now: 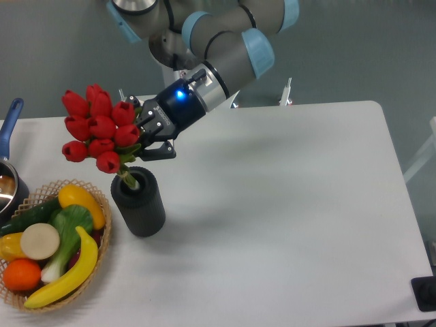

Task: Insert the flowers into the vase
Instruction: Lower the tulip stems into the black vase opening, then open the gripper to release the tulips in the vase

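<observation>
the gripper (141, 138) reaches in from the upper right on the end of the grey ur5e arm (225, 51), a blue light glowing on its wrist. its black fingers are clenched on the flowers (99, 134), gripping the bunch just below the red tulip buds, on the right side where the green leaves begin. the buds fan out to the left and upward from the fingers, so the bunch leans to the left rather than standing straight.

below the grip, the short green stems run down and their tips sit inside the round mouth of the vase (139, 203). the buds themselves are well above the rim, not resting on it. the dark grey, nearly black cylinder stands upright on the white table (286, 218), directly beneath the gripper and a little to its left.

just left of the vase, nearly touching it, is a woven wicker basket (101, 242) holding a banana, an orange, a yellow pepper and green vegetables. at the far left edge a pot with a blue handle (9, 122) is partly in view.
</observation>
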Robot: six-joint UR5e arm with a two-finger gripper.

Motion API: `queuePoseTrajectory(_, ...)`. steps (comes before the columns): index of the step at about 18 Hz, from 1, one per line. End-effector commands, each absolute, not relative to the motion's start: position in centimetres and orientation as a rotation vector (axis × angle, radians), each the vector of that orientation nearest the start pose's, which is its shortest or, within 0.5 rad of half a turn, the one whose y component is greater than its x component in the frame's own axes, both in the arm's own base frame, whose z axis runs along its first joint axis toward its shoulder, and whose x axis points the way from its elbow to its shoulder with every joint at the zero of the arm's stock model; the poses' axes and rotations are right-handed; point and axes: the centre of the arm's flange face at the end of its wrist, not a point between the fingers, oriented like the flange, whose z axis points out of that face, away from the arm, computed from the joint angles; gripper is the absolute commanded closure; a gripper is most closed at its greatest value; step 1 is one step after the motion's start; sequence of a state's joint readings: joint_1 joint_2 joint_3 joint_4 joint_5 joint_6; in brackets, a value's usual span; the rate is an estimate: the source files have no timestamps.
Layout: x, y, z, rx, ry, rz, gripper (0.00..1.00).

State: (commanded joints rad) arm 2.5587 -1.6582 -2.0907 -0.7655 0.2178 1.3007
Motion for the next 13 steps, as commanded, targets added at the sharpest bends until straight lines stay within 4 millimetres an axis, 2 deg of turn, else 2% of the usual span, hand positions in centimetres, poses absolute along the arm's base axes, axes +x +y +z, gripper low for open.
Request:
queuePoseTrajectory(2, -25.5, 44.3, 35.1, -1.761, 0.415, -0.446, 0.62)
queuePoseTrajectory(4, -25.7, 44.2, 34.2, -1.768, 0.397, -0.457, 0.48)
queuePoseTrajectory(5, -26.0, 44.2, 33.7, -1.773, 0.388, -0.465, 0.34)
queuePoseTrajectory(6, -26.0, 44.2, 33.5, -1.775, 0.384, -0.470, 0.14)
queuePoseTrajectory(7, -25.9, 44.1, 33.2, -1.779, 0.378, -0.477, 0.00)
queuePoseTrajectory(13, -26.0, 43.3, 31.9, -1.794, 0.344, -0.488, 0.00)
